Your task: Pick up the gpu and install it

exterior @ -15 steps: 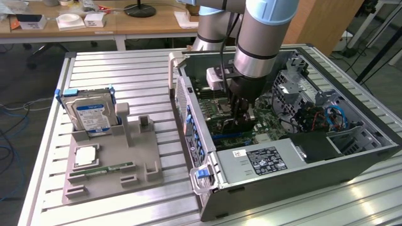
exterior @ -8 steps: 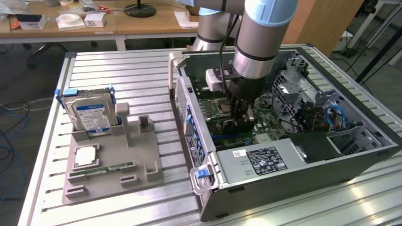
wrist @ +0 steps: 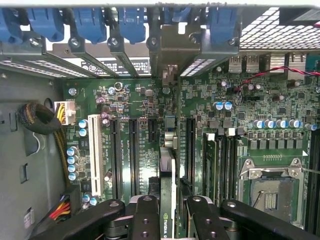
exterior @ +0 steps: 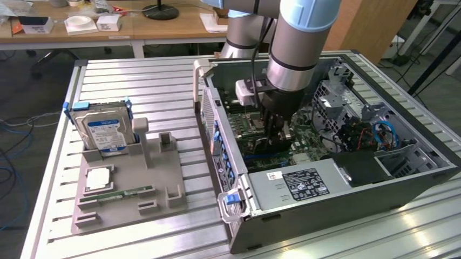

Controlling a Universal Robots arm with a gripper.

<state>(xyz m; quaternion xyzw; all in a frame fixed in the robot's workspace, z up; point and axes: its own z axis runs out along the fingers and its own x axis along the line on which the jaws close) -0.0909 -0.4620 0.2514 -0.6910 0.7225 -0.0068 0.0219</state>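
Note:
My gripper [exterior: 277, 139] reaches down into the open computer case [exterior: 346, 216], just above the motherboard [exterior: 306, 140]. In the wrist view its black fingers [wrist: 146, 215] stand on either side of the gpu [wrist: 166, 175], a thin card seen edge-on with a green logo mark. My gripper [wrist: 170, 202] is shut on the card. The card hangs over the motherboard [wrist: 250, 100], lined up near the black expansion slots [wrist: 132, 150]. Its silver bracket end points toward the rear slot openings with blue latches [wrist: 132, 22]. I cannot tell whether the card's edge touches a slot.
A grey fixture tray [exterior: 129, 208] on the slatted table holds the hard drive [exterior: 104, 132], a RAM stick [exterior: 119, 194] and a square chip [exterior: 99, 178]. The power supply [exterior: 299, 186] lies close beside the gripper. A white slot [wrist: 94, 152] and CPU socket [wrist: 270, 192] flank the card.

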